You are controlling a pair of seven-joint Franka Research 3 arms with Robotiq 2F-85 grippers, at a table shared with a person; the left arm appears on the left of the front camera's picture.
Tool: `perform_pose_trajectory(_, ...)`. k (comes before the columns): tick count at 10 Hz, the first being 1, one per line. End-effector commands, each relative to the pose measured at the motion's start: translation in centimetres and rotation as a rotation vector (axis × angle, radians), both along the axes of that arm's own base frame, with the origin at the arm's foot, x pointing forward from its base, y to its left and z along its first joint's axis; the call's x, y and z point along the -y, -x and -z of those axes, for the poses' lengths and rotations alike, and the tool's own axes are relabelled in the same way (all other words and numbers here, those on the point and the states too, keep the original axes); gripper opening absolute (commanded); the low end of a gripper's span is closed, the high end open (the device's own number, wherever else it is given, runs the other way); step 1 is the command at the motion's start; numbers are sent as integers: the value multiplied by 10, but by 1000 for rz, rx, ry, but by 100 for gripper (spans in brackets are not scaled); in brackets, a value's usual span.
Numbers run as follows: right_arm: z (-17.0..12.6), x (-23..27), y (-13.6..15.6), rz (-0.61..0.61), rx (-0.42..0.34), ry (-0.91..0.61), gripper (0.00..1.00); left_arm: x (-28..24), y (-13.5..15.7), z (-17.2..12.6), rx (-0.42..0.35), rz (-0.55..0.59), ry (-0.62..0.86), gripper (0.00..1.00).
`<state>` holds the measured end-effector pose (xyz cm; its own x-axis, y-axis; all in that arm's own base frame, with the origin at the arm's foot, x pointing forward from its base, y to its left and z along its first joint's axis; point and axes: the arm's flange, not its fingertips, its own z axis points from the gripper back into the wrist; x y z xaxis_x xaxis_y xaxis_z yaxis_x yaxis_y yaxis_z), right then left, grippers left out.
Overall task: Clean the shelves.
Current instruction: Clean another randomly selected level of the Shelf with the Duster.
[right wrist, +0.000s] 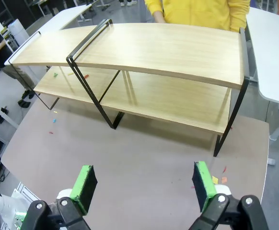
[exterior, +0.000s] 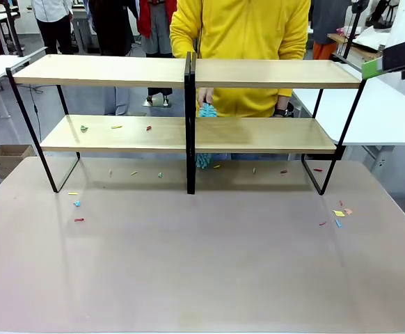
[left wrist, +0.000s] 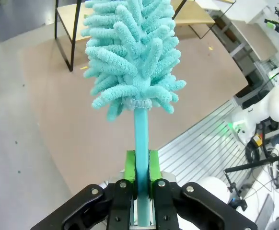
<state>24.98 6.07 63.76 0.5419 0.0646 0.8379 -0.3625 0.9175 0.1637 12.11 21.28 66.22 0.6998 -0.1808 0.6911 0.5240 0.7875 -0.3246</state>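
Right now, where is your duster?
Left wrist view: the duster is clamped by its handle in the jaws of the left gripper, with the table and shelves beyond it.

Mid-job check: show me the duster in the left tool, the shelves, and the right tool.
duster point(left wrist: 132, 57): left wrist view, on its fluffy teal head.
shelves point(exterior: 105, 139): front view, on the lower left board.
right tool point(right wrist: 143, 178): right wrist view, midway between its open green pads.

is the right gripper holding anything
No, the right gripper is wide open, with nothing between its green pads.
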Motion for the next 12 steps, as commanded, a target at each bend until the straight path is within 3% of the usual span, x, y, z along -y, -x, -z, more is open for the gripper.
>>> perform_pose_trajectory(1,-1,1,-1,1,1,-3,100,-3,8,-1,12,6,1,13)
perform_pose_trajectory(2,-1,1,-1,1,1,-3,100,0,0,0,0,0,0,13)
perform_pose_trajectory(4,-1,1,-1,1,1,-3,100,71,4,-4,-45,159,-89,13)
perform_pose_trajectory(6,-1,1,-1,1,1,-3,100,157,6,17,-138,379,-246,13)
perform_pose_trajectory(8,-1,1,-1,1,1,-3,100,234,-13,64,-294,399,-427,13)
perform_pose_trajectory(9,-1,1,-1,1,1,-3,100,238,-19,76,-333,324,-426,13)
perform_pose_trajectory(10,-1,1,-1,1,1,-3,100,213,-24,64,-376,301,-417,13)
perform_pose_trajectory(11,-1,1,-1,1,1,-3,100,239,-14,74,-312,373,-423,13)
perform_pose_trajectory(12,-1,1,-1,1,1,-3,100,239,-14,74,-312,373,-423,13)
